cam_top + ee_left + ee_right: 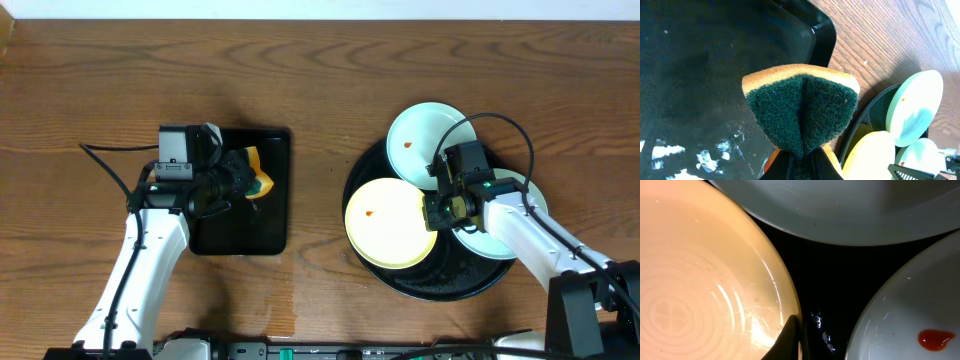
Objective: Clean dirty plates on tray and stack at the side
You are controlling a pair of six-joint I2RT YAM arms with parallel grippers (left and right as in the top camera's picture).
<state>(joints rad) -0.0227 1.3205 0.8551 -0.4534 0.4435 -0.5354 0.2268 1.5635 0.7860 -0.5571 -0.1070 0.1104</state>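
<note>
The round black tray (pixel 440 282) holds three plates. A pale yellow plate (pixel 385 225) with a small red spot lies at its left. One mint-white plate (pixel 420 135) with a red spot leans over the far rim. Another mint-white plate (pixel 505 240) lies partly under my right arm. My right gripper (pixel 436 211) is shut on the yellow plate's right rim (pixel 765 280); in the right wrist view a mint plate (pixel 910 320) shows a red spot. My left gripper (pixel 240 182) is shut on a green and yellow sponge (pixel 802 107) above the rectangular tray.
A smaller rectangular black tray (pixel 235 225) lies at the left, wet in places (pixel 700 75). In the left wrist view the round tray's rim (pixel 864 116) and the plates show at the right. Bare wooden table lies all around.
</note>
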